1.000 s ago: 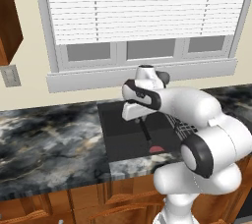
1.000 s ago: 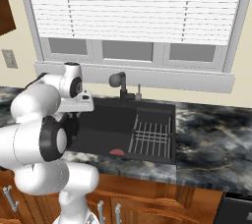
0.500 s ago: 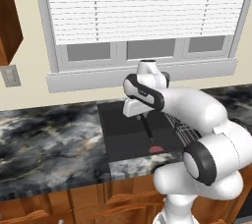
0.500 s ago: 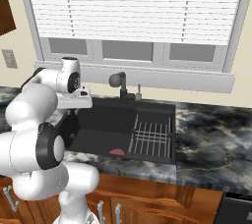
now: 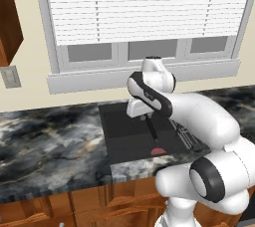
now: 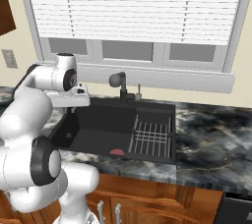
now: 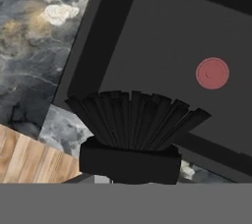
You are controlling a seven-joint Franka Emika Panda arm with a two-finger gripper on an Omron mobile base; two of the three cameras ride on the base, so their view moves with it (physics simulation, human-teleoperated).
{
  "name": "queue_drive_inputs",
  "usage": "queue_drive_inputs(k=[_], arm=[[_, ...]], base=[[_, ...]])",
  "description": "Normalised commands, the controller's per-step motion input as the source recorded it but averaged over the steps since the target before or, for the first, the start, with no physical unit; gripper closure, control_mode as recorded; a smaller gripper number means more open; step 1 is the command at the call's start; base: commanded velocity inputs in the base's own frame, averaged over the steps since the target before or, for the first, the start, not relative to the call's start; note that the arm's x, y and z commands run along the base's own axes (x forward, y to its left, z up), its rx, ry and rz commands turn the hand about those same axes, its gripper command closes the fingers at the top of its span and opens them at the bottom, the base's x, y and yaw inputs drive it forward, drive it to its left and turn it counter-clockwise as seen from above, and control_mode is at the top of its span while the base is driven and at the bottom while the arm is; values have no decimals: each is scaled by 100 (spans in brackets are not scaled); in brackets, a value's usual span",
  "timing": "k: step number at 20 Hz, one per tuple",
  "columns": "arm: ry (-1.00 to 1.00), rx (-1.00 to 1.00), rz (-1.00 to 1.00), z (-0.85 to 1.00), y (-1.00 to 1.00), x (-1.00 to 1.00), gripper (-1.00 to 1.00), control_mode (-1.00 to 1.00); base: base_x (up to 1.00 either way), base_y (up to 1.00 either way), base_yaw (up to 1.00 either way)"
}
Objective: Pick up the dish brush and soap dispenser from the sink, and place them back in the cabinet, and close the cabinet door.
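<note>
Nearest the base, wooden drawers (image 5: 74,206) sit under a grey-black marbled counter (image 5: 50,141). Set into the counter is the black sink (image 5: 124,141), with a wire rack (image 6: 152,137) in its right half.

The gripper (image 5: 142,114) hangs over the left part of the sink, just above the basin, pointing down. Its fingers are pressed together on the dish brush (image 5: 151,129). In the left base view the brush shows as a thin dark rod slanting down from the gripper into the basin. In the hand view the brush (image 7: 135,120) sits right at the gripper (image 7: 129,171) as a dark block with a fan of dark bristles spreading away from the hand.

A small red round disc (image 7: 212,72) lies flat on the sink floor near the front wall, below and apart from the brush; what it is cannot be told.

Behind the sink stands a dark faucet (image 6: 120,83). Beyond it is a window with white blinds (image 5: 144,7). The edge of the reddish-brown cabinet (image 5: 7,22) hangs high on the wall at far left, well apart from the gripper.
</note>
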Motion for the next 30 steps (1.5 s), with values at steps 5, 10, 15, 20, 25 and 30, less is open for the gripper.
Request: queue_drive_inputs(k=[5, 10, 15, 20, 25, 30], arm=[[-1, 0, -2, 47, -1, -13, 100, -100], [-1, 0, -6, 48, -5, -16, 100, -100], [-3, 0, -9, 41, -14, -26, 100, -100], [-5, 0, -9, 40, -19, -39, 100, -100], [-5, 0, -6, 36, -22, -52, 100, -100], [0, 0, -2, 38, -21, -51, 100, -100]], base=[[0, 0, 0], [0, 0, 0], [0, 0, 0], [0, 0, 0], [0, 0, 0], [0, 0, 0]])
